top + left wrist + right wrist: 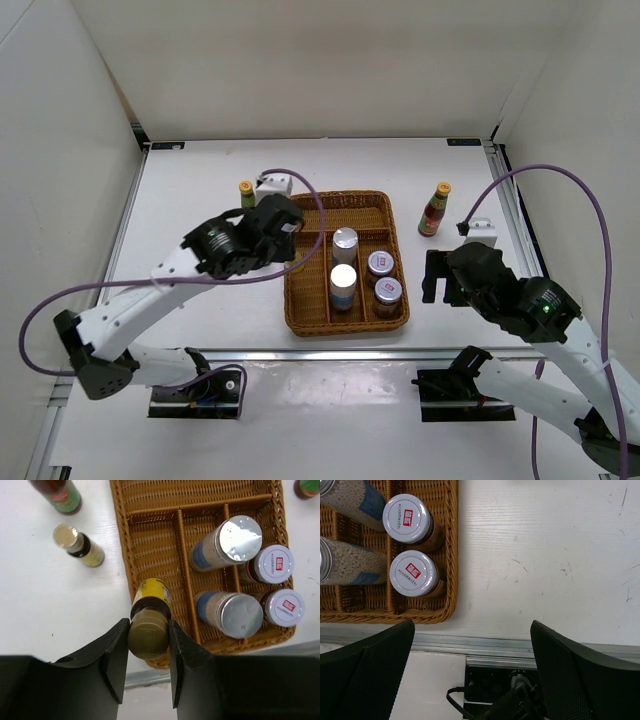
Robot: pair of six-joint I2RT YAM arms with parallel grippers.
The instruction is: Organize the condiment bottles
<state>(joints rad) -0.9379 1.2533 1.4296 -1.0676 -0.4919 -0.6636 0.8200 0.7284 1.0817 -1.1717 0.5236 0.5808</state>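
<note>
**Item in hand.** The small brown bottle [151, 594], yellow-labelled, is pinched at its olive cap by the left gripper [148, 630]. One finger presses on each side of the cap, and the body points toward 12 o'clock in the left wrist view. The bottle hangs over the 9 o'clock rim of the wicker tray [121, 545], partly above the empty left slot [155, 550]. Whether its base has entered the slot cannot be told.

**Risk.**
- The base appears to straddle the rim, so a release here would likely set it on the wicker edge. From there it could topple out onto the surface [45, 610].
- The hold is on the cap only, so the body may swing or slip if the arm moves sharply.
- A shift toward 3 o'clock before lowering seems advisable.

**Surroundings.**
- A second small brown bottle [80, 546] lies loose at 10 o'clock of the held one.
- The left sauce bottle [59, 492] lies beyond that, and the right sauce bottle [433, 210] stands at 2 o'clock of the tray.
- The far tall jar [235, 535] and near tall jar [235, 615] fill the middle slot.
- The far white-lidded jar [406, 518] and near white-lidded jar [413, 573] fill the right slot.

**Other arm.** The right gripper [435, 275] is spread wide and holds nothing. It sits just beside the tray at 4 o'clock.
</note>
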